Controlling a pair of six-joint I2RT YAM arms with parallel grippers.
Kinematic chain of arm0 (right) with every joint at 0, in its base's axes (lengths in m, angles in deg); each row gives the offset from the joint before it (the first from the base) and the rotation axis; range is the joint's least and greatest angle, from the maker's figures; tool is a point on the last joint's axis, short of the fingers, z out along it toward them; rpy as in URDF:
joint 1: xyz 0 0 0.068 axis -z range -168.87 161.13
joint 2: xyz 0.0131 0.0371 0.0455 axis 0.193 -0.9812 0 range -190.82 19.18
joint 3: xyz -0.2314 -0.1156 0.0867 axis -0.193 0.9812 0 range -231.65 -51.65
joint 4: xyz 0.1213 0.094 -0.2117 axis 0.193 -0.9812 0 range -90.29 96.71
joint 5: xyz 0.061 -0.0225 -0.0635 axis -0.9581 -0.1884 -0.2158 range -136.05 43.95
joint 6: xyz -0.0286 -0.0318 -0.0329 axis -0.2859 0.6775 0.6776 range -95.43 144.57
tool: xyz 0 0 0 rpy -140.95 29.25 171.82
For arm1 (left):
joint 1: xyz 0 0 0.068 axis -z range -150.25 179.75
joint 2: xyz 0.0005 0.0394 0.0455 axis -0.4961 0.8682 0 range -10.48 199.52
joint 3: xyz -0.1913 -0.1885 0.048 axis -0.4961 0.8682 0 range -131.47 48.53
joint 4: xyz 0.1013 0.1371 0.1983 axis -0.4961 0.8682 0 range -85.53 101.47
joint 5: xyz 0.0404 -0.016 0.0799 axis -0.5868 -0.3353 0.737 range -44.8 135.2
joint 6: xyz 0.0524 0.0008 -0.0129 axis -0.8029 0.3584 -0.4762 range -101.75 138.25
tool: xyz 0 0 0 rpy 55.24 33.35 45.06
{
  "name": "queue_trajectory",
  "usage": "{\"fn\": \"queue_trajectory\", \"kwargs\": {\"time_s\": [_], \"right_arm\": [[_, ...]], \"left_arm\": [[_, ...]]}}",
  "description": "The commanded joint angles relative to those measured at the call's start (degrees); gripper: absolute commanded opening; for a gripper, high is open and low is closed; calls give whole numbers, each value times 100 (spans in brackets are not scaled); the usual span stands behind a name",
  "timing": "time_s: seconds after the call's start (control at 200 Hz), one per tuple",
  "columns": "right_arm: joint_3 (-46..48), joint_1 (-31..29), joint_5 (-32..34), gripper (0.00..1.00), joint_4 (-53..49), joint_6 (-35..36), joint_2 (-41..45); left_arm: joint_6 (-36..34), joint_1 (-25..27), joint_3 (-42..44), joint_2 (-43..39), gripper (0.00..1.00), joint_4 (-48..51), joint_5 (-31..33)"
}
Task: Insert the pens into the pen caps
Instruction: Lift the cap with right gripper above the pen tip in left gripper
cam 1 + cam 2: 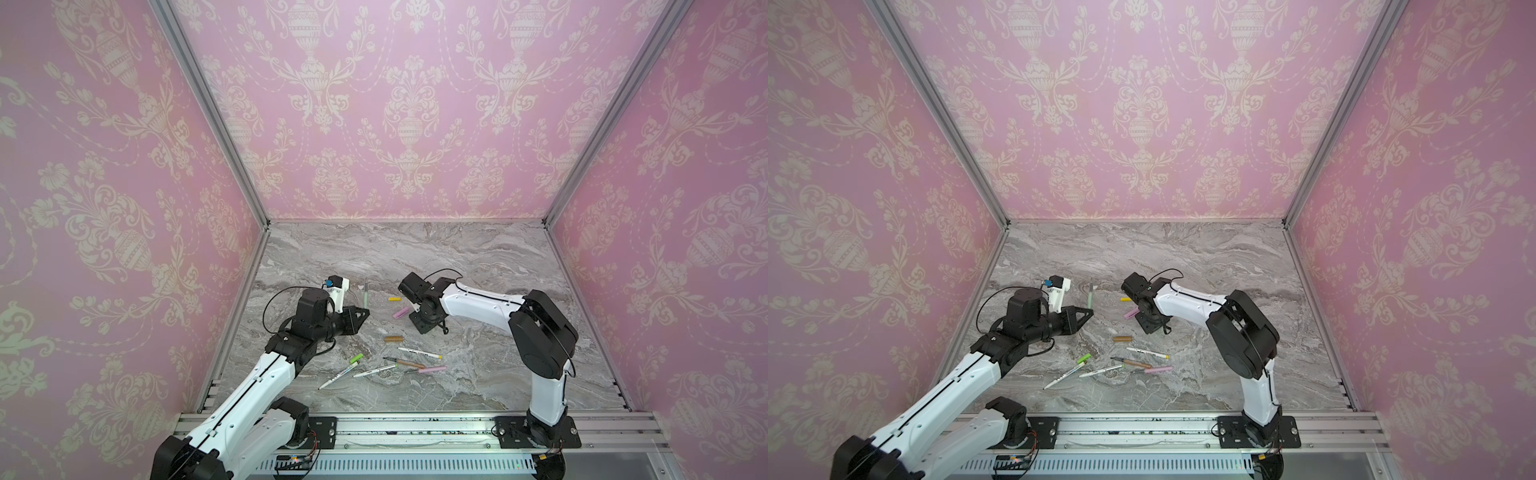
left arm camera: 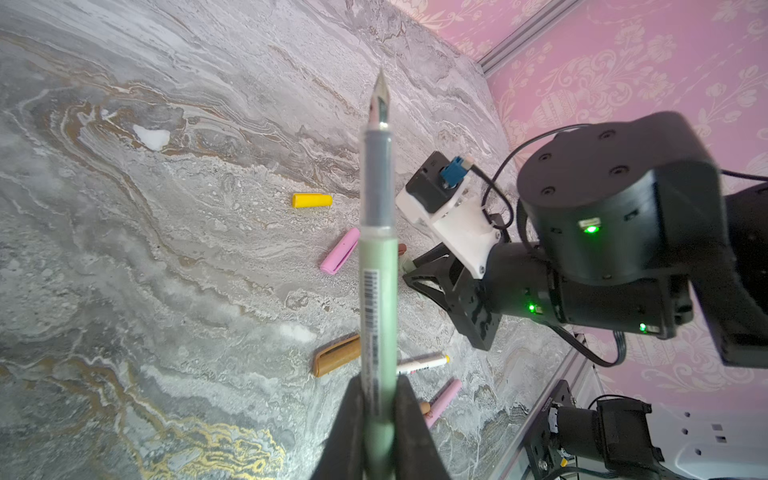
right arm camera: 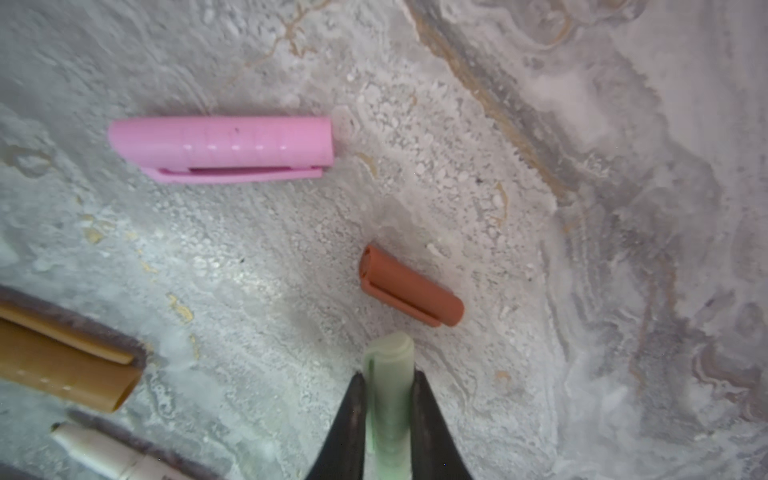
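Note:
My left gripper is shut on a sage-green pen, whose silver tip points away over the table. In both top views this pen sticks out from the left gripper. My right gripper is shut on a sage-green pen cap, low over the marble beside the pink cap and a rust-orange cap. In a top view the right gripper is right of the pink cap. The two grippers are apart.
On the marble lie a yellow cap, a tan cap and a lime green cap. Nearer the front lie three white pens, a tan pen and a pink pen. Pink walls enclose three sides.

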Motion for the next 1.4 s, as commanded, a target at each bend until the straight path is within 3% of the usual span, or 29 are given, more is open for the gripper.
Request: {"fn": "queue_trajectory", "kwargs": {"time_s": [0.0,0.19,0.47,0.741,0.911,1.396], "right_arm": [[12,45,13,0,59,-245,330],[-131,184,-120,0,232,-662,789],[-443,710,-1205,0,1241,-2207,1461],[-729,929,-2372,0,2043,-3539,1239],[-782,921,-2842,0,2319,-3815,1044],[-796,901,-3041,0,2397,-3835,833]], "left_arm": [[-131,-46,-178,30,0,130,57],[-218,41,-235,178,0,154,-18],[-330,503,-428,699,0,12,-112],[-333,886,-539,1011,0,-183,-110],[-294,960,-563,1106,0,-261,-116],[-237,1055,-627,1227,0,-453,-87]]}}
